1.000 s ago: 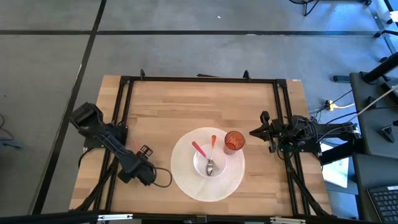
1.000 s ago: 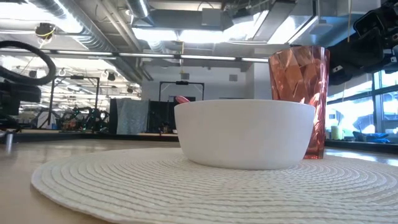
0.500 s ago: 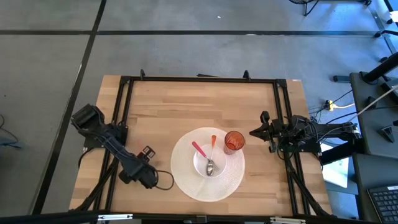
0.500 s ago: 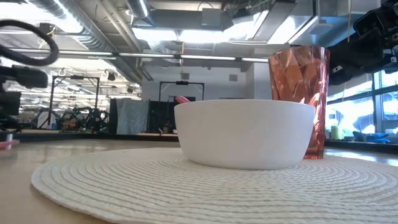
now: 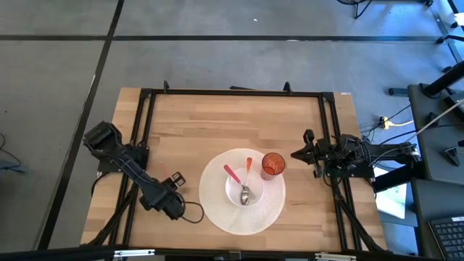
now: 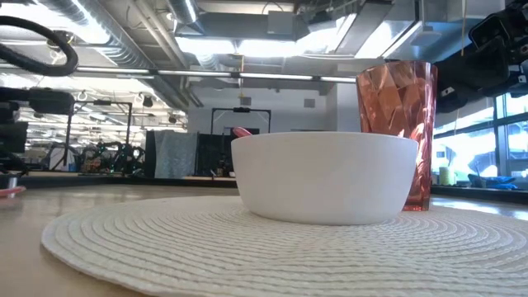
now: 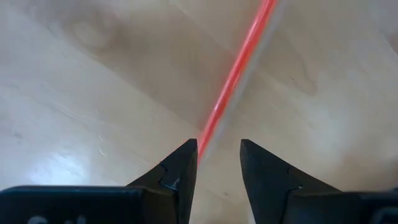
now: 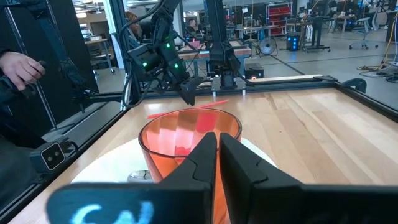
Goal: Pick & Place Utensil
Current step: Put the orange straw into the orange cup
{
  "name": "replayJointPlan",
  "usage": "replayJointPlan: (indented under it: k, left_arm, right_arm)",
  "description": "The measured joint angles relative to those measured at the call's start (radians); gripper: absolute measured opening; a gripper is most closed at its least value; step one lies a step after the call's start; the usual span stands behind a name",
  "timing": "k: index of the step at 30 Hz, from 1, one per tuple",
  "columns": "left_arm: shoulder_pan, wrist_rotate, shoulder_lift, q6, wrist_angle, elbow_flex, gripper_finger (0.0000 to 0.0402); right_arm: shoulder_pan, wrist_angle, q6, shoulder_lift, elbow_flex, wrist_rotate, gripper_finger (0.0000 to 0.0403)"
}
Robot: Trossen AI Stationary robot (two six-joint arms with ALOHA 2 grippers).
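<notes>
- The wooden table (image 5: 196, 123) sat inside a black frame on a grey floor, and a workshop hall with ceiling lights filled the background of the low view.
- A round white woven placemat (image 5: 217, 214) lay at the near middle of the table, carrying a white bowl (image 5: 233, 193) with a metal spoon (image 5: 245, 194) resting in it.
- A pink-handled utensil (image 5: 231, 175) and an orange-handled utensil (image 5: 249, 166) leaned out of that bowl toward the far side.
- A red faceted tumbler (image 5: 272, 164) stood upright on the placemat, just beside the bowl on the right arm's side.
- The left gripper (image 5: 174, 180) was low over the table, left of the placemat, its fingers (image 7: 180, 168) spread a little.
- A thin red utensil handle (image 7: 233, 78) lay on the wood, running in between those fingertips; whether they touched it could not be told.
- The right gripper (image 5: 296, 154) hung near the table's right edge, close beside the tumbler, with its fingers (image 8: 202, 155) pressed nearly together.
- In the right wrist view a person's hand (image 8: 22, 65) showed beyond the table.
</notes>
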Motion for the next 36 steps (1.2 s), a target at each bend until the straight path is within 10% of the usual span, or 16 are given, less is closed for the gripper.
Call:
replayJointPlan:
  k: [36]
  left_arm:
    - [0.076, -0.072, 0.069, 0.111, -0.054, 0.236, 0.0002]
  right_arm:
    - [0.0, 0.0, 0.0, 0.0, 0.0, 0.0, 0.0021]
